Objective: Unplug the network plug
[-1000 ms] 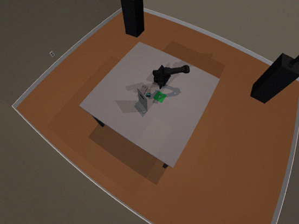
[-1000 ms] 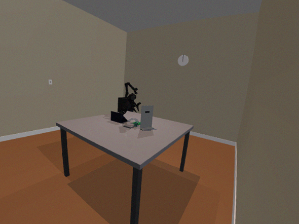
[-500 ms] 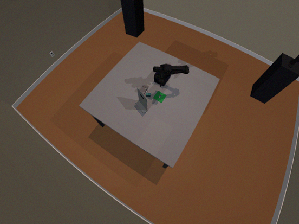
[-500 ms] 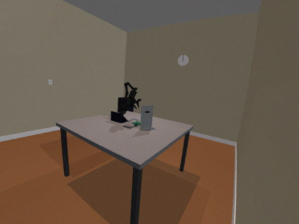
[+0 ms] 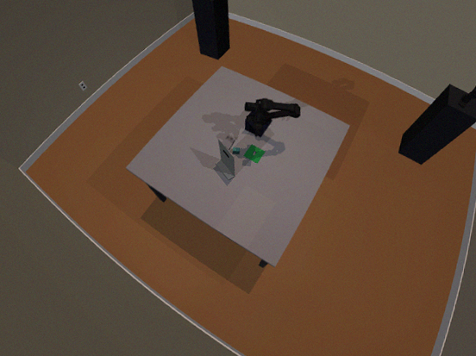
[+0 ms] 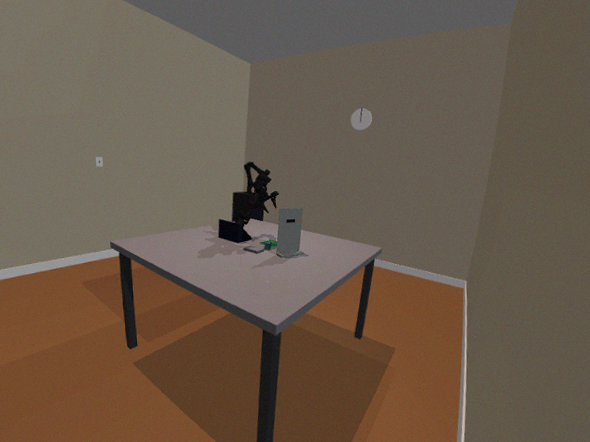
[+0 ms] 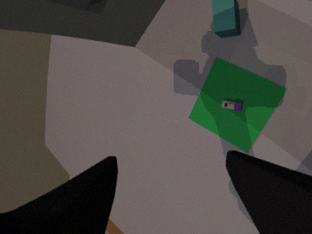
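The small plug (image 5: 254,152) (image 7: 231,105), pale with a purple end, lies on the table inside the green marked square (image 5: 257,159) (image 7: 210,109), well within its edges. My gripper (image 7: 173,161) (image 6: 270,208) is open and empty. It hangs well above the table, and the plug is apart from both fingers. The upright panel (image 5: 228,161) (image 6: 289,236) stands beside the square, with a dark slot high on its face. In the wrist view a dark grey surface at the top left looks like part of the panel (image 7: 112,30).
A teal block (image 5: 236,150) (image 6: 267,246) (image 7: 226,19) stands on the table between the square and the panel. A flat grey item (image 6: 254,249) lies near it. My arm's dark base (image 5: 255,126) is on the table behind the square. Two other arms on dark pedestals stand beyond the table.
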`<state>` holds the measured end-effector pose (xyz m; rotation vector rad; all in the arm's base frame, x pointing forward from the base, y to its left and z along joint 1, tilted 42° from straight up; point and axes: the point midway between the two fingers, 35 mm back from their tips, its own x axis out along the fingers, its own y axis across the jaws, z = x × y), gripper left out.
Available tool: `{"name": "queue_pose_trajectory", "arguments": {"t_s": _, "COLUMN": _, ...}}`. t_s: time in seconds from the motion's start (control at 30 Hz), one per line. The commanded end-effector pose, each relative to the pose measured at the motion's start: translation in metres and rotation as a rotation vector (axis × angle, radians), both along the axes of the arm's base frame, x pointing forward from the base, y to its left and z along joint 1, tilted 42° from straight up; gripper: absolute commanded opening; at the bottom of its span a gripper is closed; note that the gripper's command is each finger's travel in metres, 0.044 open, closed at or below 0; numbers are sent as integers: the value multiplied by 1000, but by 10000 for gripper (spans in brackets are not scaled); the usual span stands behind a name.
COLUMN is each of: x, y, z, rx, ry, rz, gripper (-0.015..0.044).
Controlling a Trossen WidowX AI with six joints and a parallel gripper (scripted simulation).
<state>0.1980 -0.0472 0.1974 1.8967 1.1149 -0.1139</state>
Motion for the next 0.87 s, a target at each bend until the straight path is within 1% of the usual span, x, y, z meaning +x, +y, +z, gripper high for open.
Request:
{"name": "queue_pose_trajectory", "arguments": {"t_s": 0.0, "x": -1, "y": -1, "z": 0, "rx": -1, "ry": 3, "rz": 2, "gripper": 419}}
{"name": "queue_pose_trajectory", "arguments": {"t_s": 0.03, "x": -1, "y": -1, "z": 0, "rx": -1, "ry": 3, "rz": 2, "gripper": 440}}
{"name": "queue_pose_trajectory", "arguments": {"t_s": 0.83, "x": -1, "y": -1, "z": 0, "rx": -1, "ry": 3, "rz": 2, "gripper": 440}}
